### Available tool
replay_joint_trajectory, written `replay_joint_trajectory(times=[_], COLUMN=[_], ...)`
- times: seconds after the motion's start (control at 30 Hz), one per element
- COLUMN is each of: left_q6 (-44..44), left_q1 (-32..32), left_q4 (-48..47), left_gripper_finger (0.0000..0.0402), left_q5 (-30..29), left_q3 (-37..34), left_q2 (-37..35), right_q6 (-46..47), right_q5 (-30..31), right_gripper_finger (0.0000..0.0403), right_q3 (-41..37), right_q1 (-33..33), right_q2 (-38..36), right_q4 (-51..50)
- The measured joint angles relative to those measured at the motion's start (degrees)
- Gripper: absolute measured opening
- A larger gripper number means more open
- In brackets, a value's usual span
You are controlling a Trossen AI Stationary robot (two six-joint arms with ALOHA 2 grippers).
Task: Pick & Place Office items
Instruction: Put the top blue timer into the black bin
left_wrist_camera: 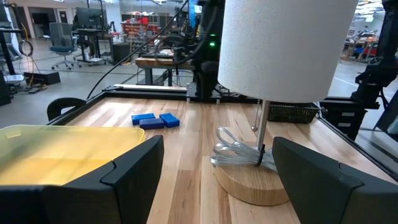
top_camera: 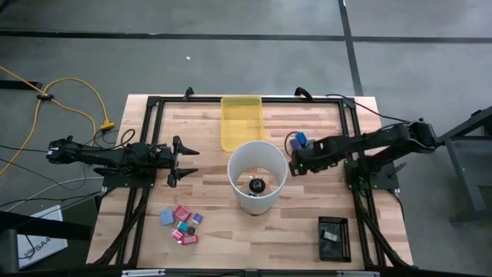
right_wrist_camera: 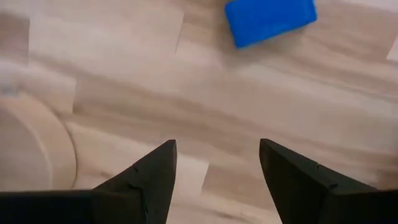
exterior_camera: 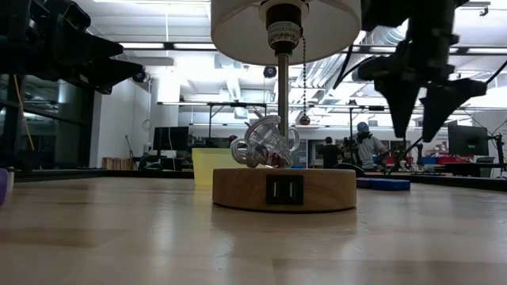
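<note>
Hovering our right pincer [right_wrist_camera: 214, 163], released and empty, above the desk [top_camera: 307, 223] beside the blue blocks [top_camera: 301, 140], we line up a pick; our left pincer [top_camera: 187, 161] waits spread wide.

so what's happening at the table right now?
Nothing is held yet. The right gripper hangs with open, empty jaws over bare wood, pointing down beside the lamp, near the blue blocks. The left gripper waits open on the lamp's other side. The small coloured pieces lie untouched in a cluster near the front edge, and the yellow tray sits behind the lamp with nothing visible in it.
</note>
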Motion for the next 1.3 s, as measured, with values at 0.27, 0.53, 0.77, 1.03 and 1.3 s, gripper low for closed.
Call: replay_joint_trajectory(times=[0.27, 0.53, 0.77, 1.03, 1.3], left_q6=[0.00, -0.01, -0.01, 0.00, 0.00], left_q1=[0.00, 0.00, 0.00, 0.00, 0.00], left_q4=[-0.02, -0.01, 0.00, -0.02, 0.00], left_gripper_finger=[0.0293, 0.0293, 0.0293, 0.0293, 0.0293], left_q5=[0.01, 0.00, 0.01, 0.00, 0.00], left_q3=[0.00, -0.01, 0.00, 0.00, 0.00], left_q2=[0.00, -0.01, 0.00, -0.02, 0.00], right_q6=[-6.48, -17.45, -26.67, -35.41, -41.88], right_q5=[0.00, -0.03, -0.88, -4.55, -7.13], right_gripper_finger=[0.0217, 0.0217, 0.0217, 0.0217, 0.0217], right_q3=[0.00, 0.00, 0.00, 0.00, 0.00], right_q1=[-8.46, -15.76, -22.10, -29.19, -34.70], right_q2=[0.02, 0.02, 0.02, 0.02, 0.26], right_q4=[0.59, 2.03, 3.22, 5.01, 7.98])
